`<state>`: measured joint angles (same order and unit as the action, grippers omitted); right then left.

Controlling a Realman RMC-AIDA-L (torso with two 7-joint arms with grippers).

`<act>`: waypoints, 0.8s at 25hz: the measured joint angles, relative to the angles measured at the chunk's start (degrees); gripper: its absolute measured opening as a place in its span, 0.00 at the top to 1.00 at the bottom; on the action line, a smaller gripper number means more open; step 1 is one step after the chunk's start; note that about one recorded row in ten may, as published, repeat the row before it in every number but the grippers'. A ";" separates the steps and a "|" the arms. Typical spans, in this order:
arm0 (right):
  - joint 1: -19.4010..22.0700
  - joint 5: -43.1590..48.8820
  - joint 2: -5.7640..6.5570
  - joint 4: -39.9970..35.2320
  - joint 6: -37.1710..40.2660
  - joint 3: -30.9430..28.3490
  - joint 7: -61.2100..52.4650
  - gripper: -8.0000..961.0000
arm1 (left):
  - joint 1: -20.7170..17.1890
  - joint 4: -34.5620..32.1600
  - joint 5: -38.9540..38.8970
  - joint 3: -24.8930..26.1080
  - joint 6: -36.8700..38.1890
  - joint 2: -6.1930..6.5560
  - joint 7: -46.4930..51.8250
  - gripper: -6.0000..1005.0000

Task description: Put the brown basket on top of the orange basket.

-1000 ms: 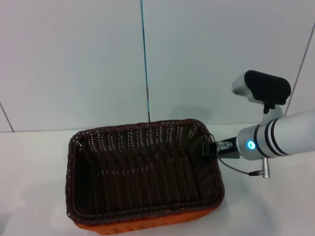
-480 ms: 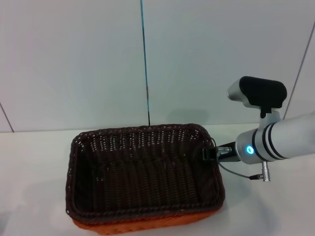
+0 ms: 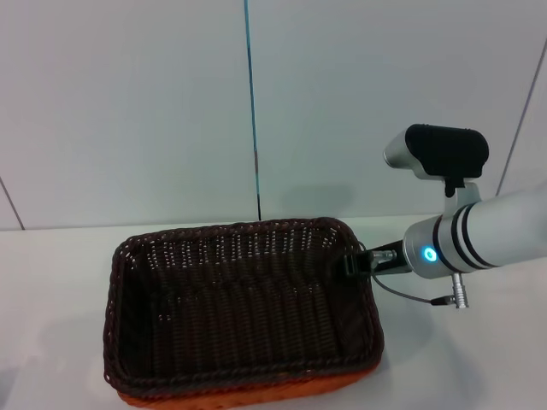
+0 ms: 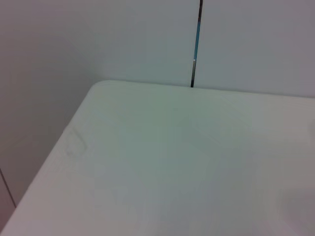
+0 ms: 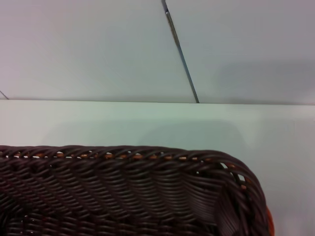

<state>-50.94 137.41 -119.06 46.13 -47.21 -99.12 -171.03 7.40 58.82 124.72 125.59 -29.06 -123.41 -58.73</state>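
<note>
orange basket [image 3: 256,395] mostly hidden, cropped

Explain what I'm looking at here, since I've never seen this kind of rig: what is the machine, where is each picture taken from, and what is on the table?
This is a two-armed robot with a camera on its head and one on each wrist. The head view looks forward and down at a white table. On it, a dark brown basket sits nested on top of an orange basket, of which only a strip shows along the near edge. The silver arm coming in from the right is the robot's right arm; its right gripper is at the brown basket's right rim. Whether its fingers are gripping the rim cannot be made out. The right wrist view looks across that same braided rim from close up, with orange glinting through the weave. The left wrist view shows only bare table and wall, so the left arm is off to one side, away from the baskets.
</note>
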 joint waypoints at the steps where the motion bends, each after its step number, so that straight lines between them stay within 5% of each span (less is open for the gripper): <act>1: 0.13 0.01 0.05 0.25 -0.04 0.00 0.00 0.73 | 0.04 0.04 0.00 0.00 0.02 0.01 0.01 0.08; 10: 0.67 3.55 0.32 2.34 -0.53 -2.20 0.43 0.49 | 0.95 0.14 -0.32 0.89 0.07 -0.03 0.10 0.08; 20: 1.40 14.31 0.39 10.72 5.09 -5.10 0.86 0.08 | 4.28 -1.74 -0.63 4.32 0.46 -0.27 0.94 0.08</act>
<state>-49.54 151.72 -118.67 56.85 -42.12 -104.22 -170.17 11.68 57.08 124.09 129.91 -28.60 -123.69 -57.79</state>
